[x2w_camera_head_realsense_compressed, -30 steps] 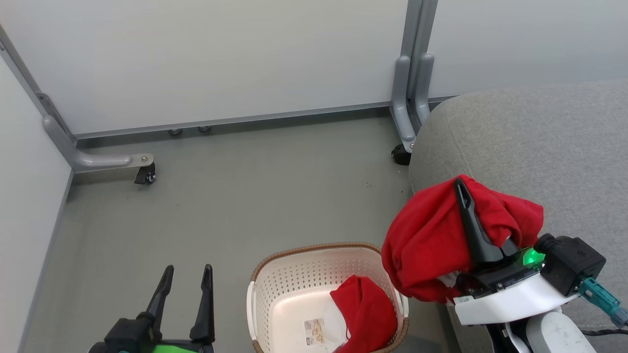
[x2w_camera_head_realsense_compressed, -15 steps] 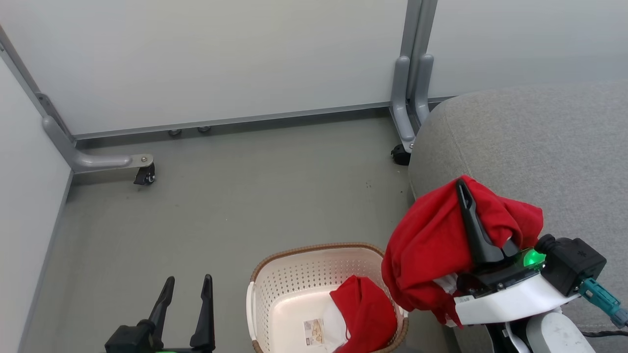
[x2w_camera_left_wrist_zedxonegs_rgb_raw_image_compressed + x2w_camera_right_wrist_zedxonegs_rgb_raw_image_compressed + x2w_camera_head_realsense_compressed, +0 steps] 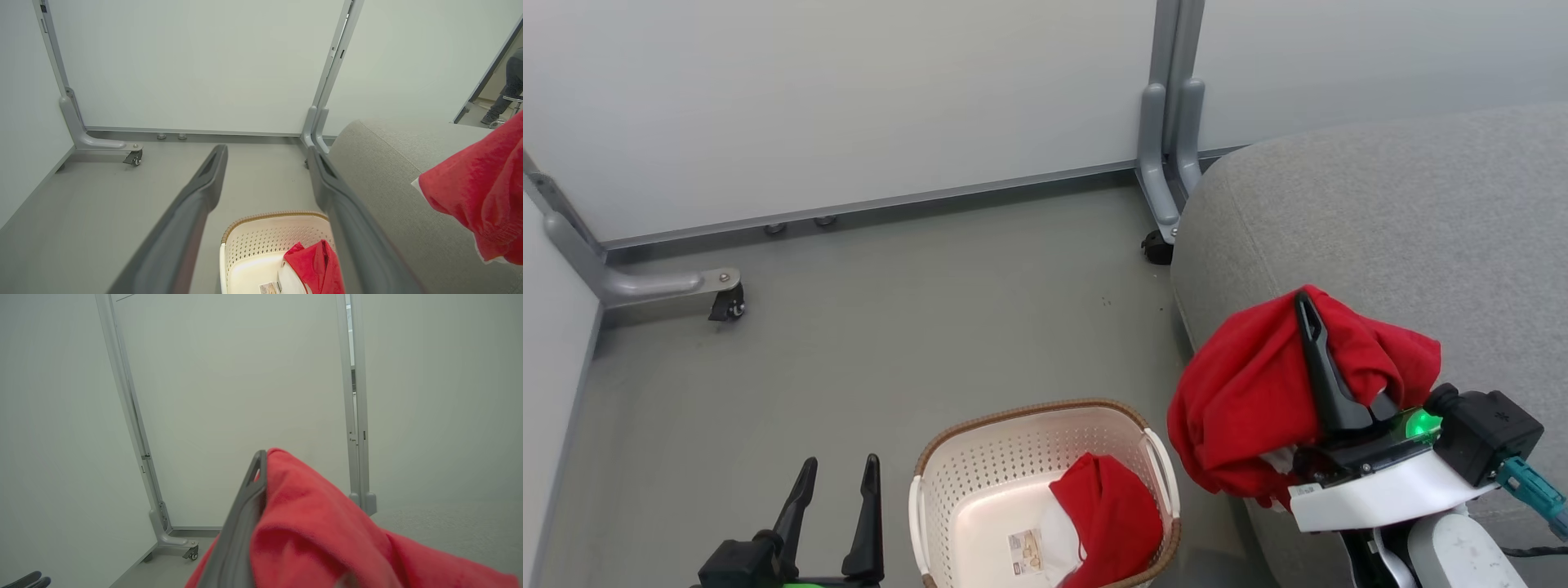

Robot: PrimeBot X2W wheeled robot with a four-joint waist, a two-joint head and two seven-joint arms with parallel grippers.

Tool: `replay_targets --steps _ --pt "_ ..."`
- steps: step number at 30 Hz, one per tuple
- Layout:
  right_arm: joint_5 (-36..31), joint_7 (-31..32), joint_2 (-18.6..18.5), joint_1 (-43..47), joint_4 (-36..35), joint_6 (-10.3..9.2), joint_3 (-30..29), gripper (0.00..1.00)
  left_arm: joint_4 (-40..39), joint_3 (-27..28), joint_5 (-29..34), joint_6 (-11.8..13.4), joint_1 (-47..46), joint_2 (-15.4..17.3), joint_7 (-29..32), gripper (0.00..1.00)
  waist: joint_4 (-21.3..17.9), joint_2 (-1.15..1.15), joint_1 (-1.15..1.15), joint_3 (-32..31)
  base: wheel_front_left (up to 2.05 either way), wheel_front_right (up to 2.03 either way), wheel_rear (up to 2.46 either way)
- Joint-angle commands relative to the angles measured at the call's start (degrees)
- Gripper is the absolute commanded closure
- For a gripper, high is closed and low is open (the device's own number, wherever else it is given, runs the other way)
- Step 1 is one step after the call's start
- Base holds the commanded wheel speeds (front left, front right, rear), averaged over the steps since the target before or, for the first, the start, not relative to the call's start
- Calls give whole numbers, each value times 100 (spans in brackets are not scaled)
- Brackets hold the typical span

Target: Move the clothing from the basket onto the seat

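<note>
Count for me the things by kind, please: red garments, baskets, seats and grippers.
Red garments: 2, the held garment in the right gripper and the basket garment
Baskets: 1, the basket
Seats: 1, the seat
Grippers: 2, counting the left gripper
Total: 6

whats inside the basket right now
One red garment with white trim, bunched against the right wall of the basket, and a paper label on its floor. Whatever lies beneath that garment is covered. The other red garment hangs from the right gripper, outside.
</note>
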Motion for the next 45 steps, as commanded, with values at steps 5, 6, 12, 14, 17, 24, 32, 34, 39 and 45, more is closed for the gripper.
replay_targets --steps 5,6,12,14,17,24,32,34,39,45 --pt "-89 -18 -71 -146 -63 0 -32 100 -36 -17 -4 -15 -135 5 5 0 -542 0 0 153 0 0 0" --pt "-84 -18 -72 -160 -73 0 -26 100 -35 -18 -16 -15 -155 7 5 0 -651 0 0 179 0 0 0" --pt "24 -17 -146 -253 -140 -2 -96 100 -58 -91 -16 -15 -280 7 4 0 -1285 0 0 328 0 0 0" --pt "3 -18 -175 -268 -147 -1 -107 100 -52 -123 -2 -15 -328 7 5 0 -1502 0 0 372 0 0 0" --pt "14 -18 -171 -294 -173 -1 -197 100 -44 -162 6 -15 -402 7 5 0 -1794 0 0 431 0 0 0" --pt "110 -18 -152 -325 -157 -1 -298 100 -53 -262 59 -14 -528 11 5 0 -2462 0 0 558 0 0 0" --pt "4 -18 -63 -211 -335 -1 -601 100 54 -566 155 -14 -824 13 4 0 -2797 0 0 823 0 0 0" --pt "-26 -18 -20 -169 -395 -1 -702 100 113 -674 183 -14 -949 13 5 0 -2833 0 0 886 0 0 0" --pt "-58 -18 44 -97 -514 -1 -860 100 214 -875 177 -14 -1169 27 5 0 -2891 0 0 1004 0 0 0" --pt "-107 -18 85 -62 -587 -1 -928 100 251 -944 152 -14 -1262 46 5 0 -2918 0 0 1070 0 0 0"
